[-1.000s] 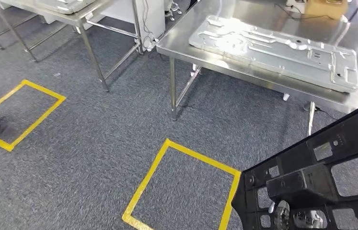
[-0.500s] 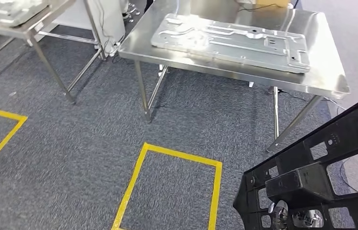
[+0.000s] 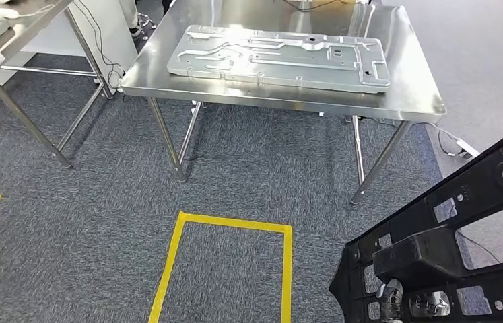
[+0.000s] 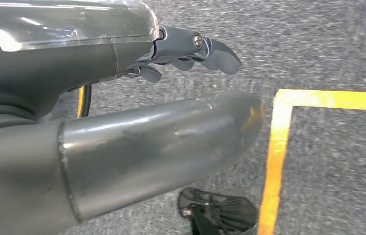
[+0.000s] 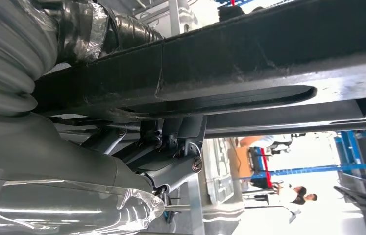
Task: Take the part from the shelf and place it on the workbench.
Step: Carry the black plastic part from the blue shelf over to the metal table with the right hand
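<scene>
A large black openwork frame part (image 3: 450,229) fills the lower right of the head view, held up off the floor. My right hand (image 3: 396,299) shows through its openings from underneath. In the right wrist view the right hand (image 5: 171,147) grips a bar of the black part (image 5: 249,49). The steel workbench (image 3: 410,94) stands ahead across the carpet, with a flat silver sheet-metal panel (image 3: 282,57) lying along its top. My left hand (image 4: 171,98) hangs over the grey carpet holding nothing, thumb and fingers apart.
A yellow taped rectangle (image 3: 168,269) marks the carpet between me and the workbench. A second steel table (image 3: 6,40) stands at the far left, and cables (image 3: 454,145) trail on the floor at the workbench's right. People stand far off in the right wrist view.
The whole picture has shifted: the camera turned, bringing the workbench from the upper right toward the middle. The black part stays in my right hand at the same place in the picture.
</scene>
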Tool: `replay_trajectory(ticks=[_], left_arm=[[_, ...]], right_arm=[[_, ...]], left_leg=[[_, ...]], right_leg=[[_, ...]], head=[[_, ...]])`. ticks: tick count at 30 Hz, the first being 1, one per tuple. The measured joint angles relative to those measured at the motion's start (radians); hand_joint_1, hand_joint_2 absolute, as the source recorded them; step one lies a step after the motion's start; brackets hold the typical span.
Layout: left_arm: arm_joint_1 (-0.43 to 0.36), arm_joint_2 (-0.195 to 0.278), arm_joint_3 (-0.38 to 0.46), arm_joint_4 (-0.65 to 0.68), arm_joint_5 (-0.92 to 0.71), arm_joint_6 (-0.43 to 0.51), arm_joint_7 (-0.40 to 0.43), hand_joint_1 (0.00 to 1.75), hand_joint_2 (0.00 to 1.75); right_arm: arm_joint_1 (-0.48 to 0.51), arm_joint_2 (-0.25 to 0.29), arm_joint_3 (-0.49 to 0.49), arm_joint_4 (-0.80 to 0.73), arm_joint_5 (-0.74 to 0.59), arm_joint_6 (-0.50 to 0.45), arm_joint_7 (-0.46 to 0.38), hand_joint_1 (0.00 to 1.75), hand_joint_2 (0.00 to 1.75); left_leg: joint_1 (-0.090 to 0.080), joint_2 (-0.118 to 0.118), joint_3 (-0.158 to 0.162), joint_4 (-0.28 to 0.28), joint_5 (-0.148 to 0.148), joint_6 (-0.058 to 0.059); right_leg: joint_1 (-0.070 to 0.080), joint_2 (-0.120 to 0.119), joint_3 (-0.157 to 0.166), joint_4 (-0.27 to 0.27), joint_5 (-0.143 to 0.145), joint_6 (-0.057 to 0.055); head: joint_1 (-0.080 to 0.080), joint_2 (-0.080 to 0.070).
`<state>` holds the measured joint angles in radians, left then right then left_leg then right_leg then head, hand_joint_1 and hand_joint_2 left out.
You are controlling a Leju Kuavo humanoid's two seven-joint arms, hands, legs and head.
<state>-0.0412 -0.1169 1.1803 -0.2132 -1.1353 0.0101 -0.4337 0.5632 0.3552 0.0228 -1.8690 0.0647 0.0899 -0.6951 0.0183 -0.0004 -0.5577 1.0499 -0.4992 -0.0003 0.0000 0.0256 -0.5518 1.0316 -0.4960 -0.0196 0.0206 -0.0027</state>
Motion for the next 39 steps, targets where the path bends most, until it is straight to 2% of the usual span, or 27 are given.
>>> replay_trajectory(ticks=[2,5,7,9,10,11,12,13,14,15,16,19,21,22,24,25,26,27,29,30,31,32,35,36,37,39], left_arm=[[-0.001,0.000,0.000,0.000,0.000,0.000,0.001,0.00,0.00],[-0.001,-0.001,0.001,0.000,-0.002,0.000,0.004,0.00,0.00],[-0.002,-0.001,0.002,0.000,-0.002,0.001,0.005,0.00,0.00],[-0.002,-0.001,0.004,0.000,-0.002,0.000,0.005,0.00,0.00],[-0.001,-0.001,0.006,0.000,-0.002,0.000,0.005,0.00,0.00],[-0.001,-0.001,0.009,0.000,-0.003,-0.002,0.004,0.00,0.00],[-0.001,-0.001,0.011,0.000,-0.004,-0.004,0.003,0.00,0.00],[-0.001,-0.001,0.013,0.000,-0.006,-0.006,0.002,0.00,0.00],[-0.001,-0.002,0.014,0.000,-0.008,-0.008,0.001,0.00,0.00],[-0.002,-0.002,0.015,0.000,-0.009,-0.010,0.000,0.00,0.00],[-0.003,-0.002,0.016,0.000,-0.010,-0.010,0.000,0.00,0.00],[-0.005,-0.001,0.017,0.000,-0.011,-0.010,-0.001,0.00,0.00],[-0.006,-0.002,0.017,0.000,-0.012,-0.010,-0.001,0.00,0.00],[-0.006,-0.002,0.017,0.000,-0.012,-0.010,-0.001,0.00,0.00],[-0.005,-0.001,0.018,0.000,-0.012,-0.010,0.000,0.00,0.00],[-0.003,-0.001,0.018,0.000,-0.012,-0.010,0.001,0.00,0.00],[-0.002,0.000,0.019,0.000,-0.011,-0.010,0.002,0.00,0.00],[-0.001,0.000,0.019,0.000,-0.011,-0.010,0.003,0.00,0.00],[-0.001,0.000,0.019,0.000,-0.011,-0.009,0.005,0.00,0.00],[-0.002,0.001,0.019,0.000,-0.011,-0.009,0.005,0.00,0.00],[-0.002,0.001,0.019,0.000,-0.011,-0.009,0.006,0.00,0.00],[-0.003,0.001,0.019,0.000,-0.011,-0.008,0.006,0.00,0.00],[-0.001,0.001,0.020,0.000,-0.012,-0.007,0.007,0.00,0.00],[-0.001,0.000,0.020,0.000,-0.013,-0.006,0.007,0.00,0.00],[-0.002,0.000,0.020,0.000,-0.013,-0.005,0.008,0.00,0.00],[-0.002,0.000,0.020,0.000,-0.016,-0.002,0.009,0.00,0.00]], right_arm=[[0.000,0.000,0.003,0.002,0.006,-0.001,0.000,1.75,1.75],[0.000,0.000,0.004,0.004,0.012,-0.006,0.001,1.75,1.75],[-0.002,-0.001,0.005,0.005,0.017,-0.011,0.002,1.75,1.75],[-0.003,-0.001,0.006,0.008,0.023,-0.019,0.003,1.75,1.75],[-0.003,-0.001,0.006,0.011,0.026,-0.022,0.003,1.75,1.75],[-0.003,-0.001,0.006,0.013,0.028,-0.024,0.004,1.75,1.75],[-0.003,-0.001,0.007,0.015,0.030,-0.025,0.004,1.75,1.75],[-0.004,-0.001,0.007,0.016,0.031,-0.026,0.004,1.75,1.75],[-0.004,-0.001,0.008,0.017,0.033,-0.027,0.004,1.75,1.75],[-0.005,-0.001,0.010,0.018,0.035,-0.028,0.004,1.75,1.75],[-0.005,-0.001,0.012,0.019,0.038,-0.030,0.005,1.75,1.75],[-0.003,-0.001,0.016,0.021,0.043,-0.035,0.005,1.75,1.75],[-0.004,0.000,0.021,0.021,0.044,-0.035,0.005,1.75,1.75],[-0.004,0.000,0.023,0.021,0.044,-0.035,0.005,1.75,1.75],[-0.005,0.000,0.027,0.023,0.044,-0.036,0.005,1.75,1.75],[-0.005,0.000,0.029,0.026,0.045,-0.037,0.006,1.75,1.75],[-0.005,0.000,0.030,0.028,0.045,-0.038,0.006,1.75,1.75],[-0.005,0.000,0.031,0.031,0.046,-0.040,0.007,1.75,1.75],[-0.005,0.000,0.035,0.035,0.046,-0.042,0.008,1.75,1.75],[-0.005,0.000,0.036,0.036,0.046,-0.043,0.008,1.75,1.75],[-0.006,0.000,0.038,0.037,0.047,-0.043,0.008,1.75,1.75],[-0.006,0.000,0.039,0.038,0.047,-0.043,0.008,1.75,1.75],[-0.006,-0.001,0.042,0.039,0.047,-0.047,0.009,1.75,1.75],[-0.006,-0.002,0.043,0.039,0.046,-0.051,0.009,1.75,1.75],[-0.007,-0.002,0.045,0.040,0.045,-0.057,0.010,1.75,1.75],[-0.007,-0.004,0.048,0.041,0.044,-0.074,0.013,1.75,1.75]], left_leg=[[-0.006,-0.002,0.007,-0.023,-0.001,0.008],[0.000,-0.001,0.011,-0.036,0.006,0.024],[0.004,0.003,0.015,-0.042,0.010,0.032],[0.003,0.006,0.016,-0.042,0.007,0.035],[0.003,0.008,0.017,-0.042,0.005,0.035],[0.003,0.009,0.021,-0.042,0.002,0.034],[0.003,0.009,0.026,-0.042,-0.002,0.032],[0.004,0.009,0.032,-0.042,-0.007,0.029],[0.003,0.009,0.038,-0.042,-0.012,0.025],[0.001,0.009,0.041,-0.041,-0.016,0.020],[0.000,0.010,0.042,-0.040,-0.019,0.015],[0.001,0.012,0.045,-0.042,-0.025,-0.001],[0.002,0.011,0.032,-0.002,-0.051,-0.009],[0.003,0.010,0.007,0.049,-0.077,-0.012],[0.003,0.009,-0.067,0.185,-0.129,-0.015],[0.003,0.008,-0.098,0.233,-0.136,-0.015],[0.003,0.008,-0.114,0.247,-0.123,-0.015],[0.003,0.008,-0.111,0.222,-0.090,-0.013],[0.000,0.007,-0.061,0.097,-0.011,-0.001],[-0.003,0.006,-0.036,0.038,0.010,0.006],[-0.007,0.006,-0.018,0.000,0.018,0.012],[-0.010,0.006,-0.012,-0.016,0.013,0.018],[-0.007,0.005,0.002,-0.036,0.011,0.030],[-0.004,0.005,0.011,-0.041,0.011,0.035],[-0.002,0.004,0.019,-0.045,0.011,0.039],[-0.001,0.005,0.026,-0.046,0.004,0.044]], right_leg=[[0.000,0.004,-0.001,0.000,-0.003,0.011],[-0.001,0.001,-0.004,0.009,-0.014,0.025],[-0.004,-0.008,-0.042,0.091,-0.062,0.034],[-0.009,-0.015,-0.109,0.217,-0.116,0.042],[-0.011,-0.016,-0.131,0.255,-0.123,0.045],[-0.013,-0.018,-0.137,0.258,-0.109,0.046],[-0.015,-0.020,-0.123,0.223,-0.076,0.046],[-0.016,-0.023,-0.094,0.159,-0.035,0.043],[-0.015,-0.026,-0.064,0.094,-0.005,0.039],[-0.012,-0.028,-0.040,0.043,0.013,0.035],[-0.009,-0.030,-0.028,0.013,0.017,0.031],[-0.006,-0.026,-0.024,0.000,0.010,0.018],[-0.011,-0.025,-0.012,-0.011,0.009,0.005],[-0.012,-0.026,-0.007,-0.014,0.008,-0.001],[-0.008,-0.026,-0.001,-0.014,0.001,-0.011],[-0.006,-0.024,0.002,-0.013,-0.003,-0.013],[-0.004,-0.022,0.006,-0.011,-0.007,-0.014],[-0.003,-0.020,0.013,-0.010,-0.012,-0.014],[-0.001,-0.017,0.029,-0.009,-0.025,-0.010],[0.000,-0.016,0.035,-0.009,-0.031,-0.006],[0.001,-0.016,0.039,-0.009,-0.036,-0.001],[0.001,-0.016,0.041,-0.008,-0.036,0.005],[0.002,-0.016,0.044,0.008,-0.035,0.023],[0.001,-0.017,0.034,0.031,-0.047,0.027],[-0.002,-0.018,0.013,0.073,-0.069,0.032],[-0.008,-0.020,-0.058,0.192,-0.121,0.044]], head=[[0.000,0.000],[0.001,0.000],[0.002,0.000],[0.002,0.000],[0.002,0.000],[0.002,0.000],[0.002,0.000],[0.002,0.000],[0.002,0.000],[0.002,0.000],[0.002,0.000],[0.001,0.000],[0.000,0.000],[0.000,0.000],[0.000,0.000],[0.000,0.000],[0.000,0.000],[0.000,0.000],[0.000,0.000],[0.000,0.000],[0.000,0.000],[0.000,0.000],[-0.001,0.000],[0.000,0.000],[0.000,0.000],[0.001,0.000]])
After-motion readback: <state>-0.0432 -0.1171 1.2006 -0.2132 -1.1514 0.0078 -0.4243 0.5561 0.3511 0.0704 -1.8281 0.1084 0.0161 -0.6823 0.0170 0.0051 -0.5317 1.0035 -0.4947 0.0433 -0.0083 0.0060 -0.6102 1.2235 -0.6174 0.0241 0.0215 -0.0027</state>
